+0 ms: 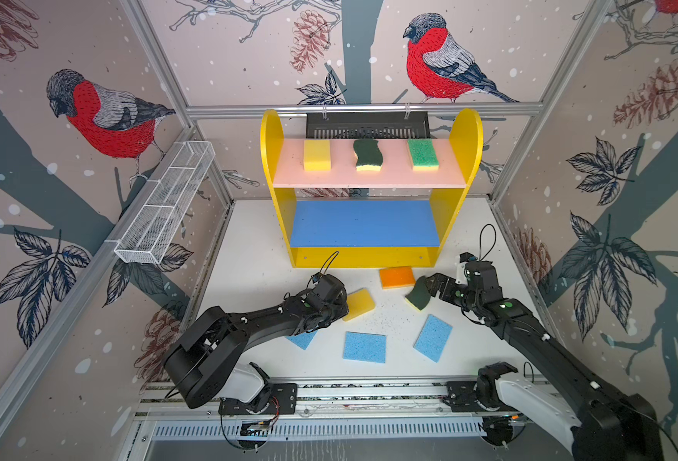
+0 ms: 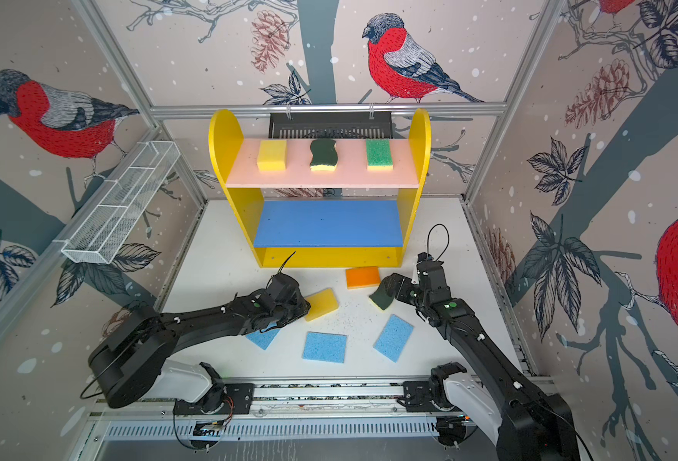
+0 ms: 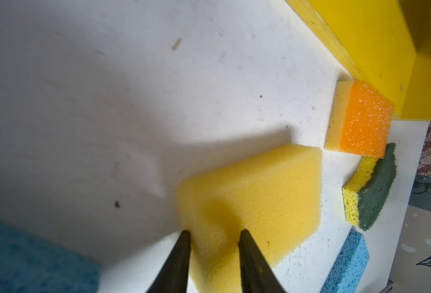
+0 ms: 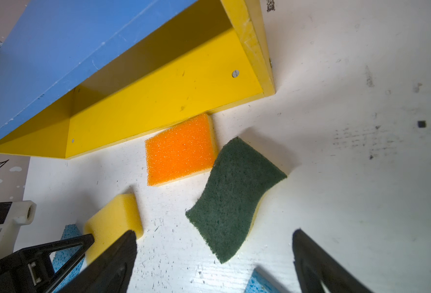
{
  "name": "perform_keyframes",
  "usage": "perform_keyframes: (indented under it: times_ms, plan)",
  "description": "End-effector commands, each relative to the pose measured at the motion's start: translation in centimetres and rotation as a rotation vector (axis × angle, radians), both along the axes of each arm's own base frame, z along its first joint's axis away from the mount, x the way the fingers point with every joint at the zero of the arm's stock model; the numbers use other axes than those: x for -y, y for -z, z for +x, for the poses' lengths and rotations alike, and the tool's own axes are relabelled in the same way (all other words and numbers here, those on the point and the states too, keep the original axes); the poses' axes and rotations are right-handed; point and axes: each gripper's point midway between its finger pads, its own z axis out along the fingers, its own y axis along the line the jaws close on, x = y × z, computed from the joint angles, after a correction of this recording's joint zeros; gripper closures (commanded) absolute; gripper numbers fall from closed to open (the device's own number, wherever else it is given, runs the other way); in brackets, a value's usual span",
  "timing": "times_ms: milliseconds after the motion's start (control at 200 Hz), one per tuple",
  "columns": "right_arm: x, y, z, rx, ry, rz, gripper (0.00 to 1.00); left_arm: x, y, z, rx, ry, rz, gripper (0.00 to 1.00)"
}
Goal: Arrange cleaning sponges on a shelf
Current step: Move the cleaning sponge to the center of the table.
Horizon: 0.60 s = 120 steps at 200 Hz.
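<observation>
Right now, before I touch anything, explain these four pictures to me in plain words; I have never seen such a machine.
These are two black robot arms, each ending in a two-fingered claw. Two pictures look down on the whole booth from above; the other two come from cameras on the arms' wrists. At the back stands a small yellow shelf whose pink top board carries three sponges. On the white table lie an orange-topped sponge, a plain yellow foam sponge, a wavy dark-green scouring sponge and three flat light-blue sponges. The left claw is slightly open at the plain yellow sponge's edge; the right claw stands wide open over the wavy dark-green one. Neither clearly holds anything.
</observation>
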Motion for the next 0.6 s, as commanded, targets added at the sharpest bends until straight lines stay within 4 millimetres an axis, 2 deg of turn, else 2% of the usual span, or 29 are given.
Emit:
perform_keyframes:
  times_ms: [0, 170, 365, 440, 510, 595]
  plan:
    - [0.1, -0.3, 0.1, 0.022, -0.008, -0.01, 0.04, 2.3, -1.2, 0.1, 0.018, 0.064, -0.051, 0.59]
    - [0.2, -0.5, -0.1, 0.027, -0.008, -0.01, 0.04, 5.1, -2.2, -0.6, 0.029, 0.2, -0.054, 0.56]
    - [0.4, -0.3, -0.4, 0.028, -0.005, -0.011, 0.05, 7.9, -1.6, -2.3, 0.014, 0.413, -0.029, 0.54]
    - [0.5, -0.4, -0.5, 0.03, -0.004, -0.011, 0.05, 7.9, -2.1, -2.2, 0.076, 0.483, 0.039, 0.49]
    - [0.4, -0.7, -0.6, 0.039, -0.006, -0.007, 0.05, 7.7, -2.9, -2.4, 0.13, 0.571, 0.093, 0.37]
    - [0.5, -0.9, -0.6, 0.052, -0.004, -0.005, 0.04, 6.7, -3.8, -2.2, 0.216, 0.648, 0.203, 0.3]
